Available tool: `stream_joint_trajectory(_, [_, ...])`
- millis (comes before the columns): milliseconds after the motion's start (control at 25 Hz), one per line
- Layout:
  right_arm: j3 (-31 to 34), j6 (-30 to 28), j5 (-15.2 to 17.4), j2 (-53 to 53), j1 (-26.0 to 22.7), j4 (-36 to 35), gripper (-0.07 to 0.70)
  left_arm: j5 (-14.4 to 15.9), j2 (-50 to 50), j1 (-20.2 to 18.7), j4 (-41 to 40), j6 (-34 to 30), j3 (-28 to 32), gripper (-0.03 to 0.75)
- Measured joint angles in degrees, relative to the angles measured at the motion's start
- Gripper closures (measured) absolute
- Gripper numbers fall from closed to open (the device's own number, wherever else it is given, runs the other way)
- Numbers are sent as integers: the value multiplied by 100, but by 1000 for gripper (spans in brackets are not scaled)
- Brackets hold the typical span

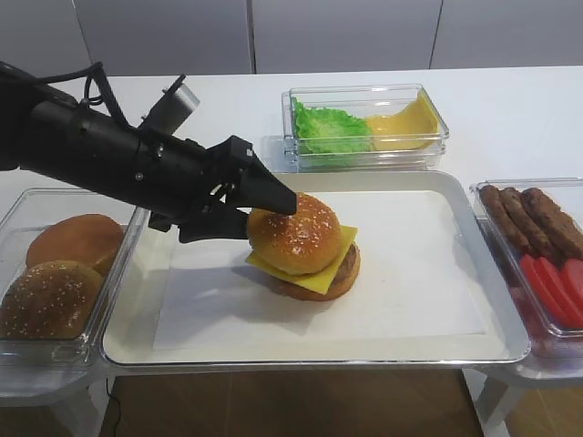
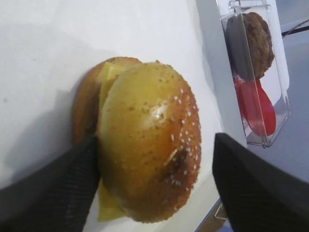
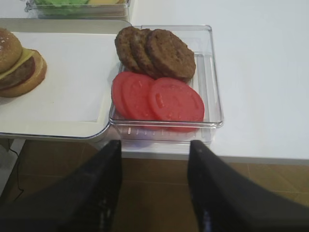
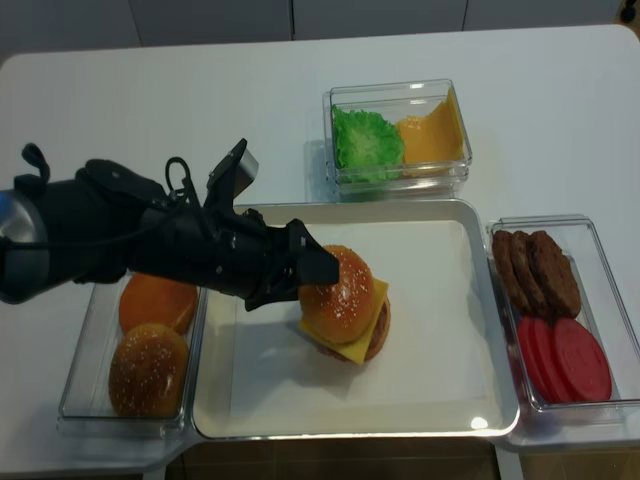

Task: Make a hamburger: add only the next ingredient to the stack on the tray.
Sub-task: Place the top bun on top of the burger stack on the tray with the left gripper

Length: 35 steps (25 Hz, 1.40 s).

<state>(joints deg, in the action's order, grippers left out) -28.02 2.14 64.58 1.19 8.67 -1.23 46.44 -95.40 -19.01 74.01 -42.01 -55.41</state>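
We count one sesame bun top (image 1: 295,233) sitting on the stack (image 1: 314,271), mid tray (image 1: 455,346). The left gripper (image 1: 244,211) straddles it, jaws spread, one finger (image 2: 58,193) touching its side. The right gripper (image 3: 154,183) hangs off the table's near edge, jaws drawn in, holding nothing. The right bin (image 3: 212,87) holds three patties (image 3: 154,53) and three tomato slices (image 3: 157,96); the left bin (image 4: 85,390) holds two buns (image 4: 150,368).
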Motion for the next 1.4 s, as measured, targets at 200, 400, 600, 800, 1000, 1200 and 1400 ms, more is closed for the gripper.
stream_joint_trajectory(200, [0,0,0,0,0,0,276,119,0,-26,0,0,0,183])
stream_joint_trajectory(400, [0,0,0,0,0,0,276,77,0,-35,0,0,0,181])
stream_joint_trajectory(600, [0,0,0,0,0,0,276,-94,0,-35,11,0,0,181])
stream_joint_trajectory(800, [0,0,0,0,0,0,276,-58,0,-35,139,0,0,180])
stream_joint_trajectory(1000, [0,0,0,0,0,0,276,218,0,-35,152,0,0,180])
stream_joint_trajectory(1200, [0,0,0,0,0,0,276,269,0,-35,152,-2,0,180])
stream_joint_trajectory(1400, [0,0,0,0,0,0,276,124,0,-35,152,-2,0,180])
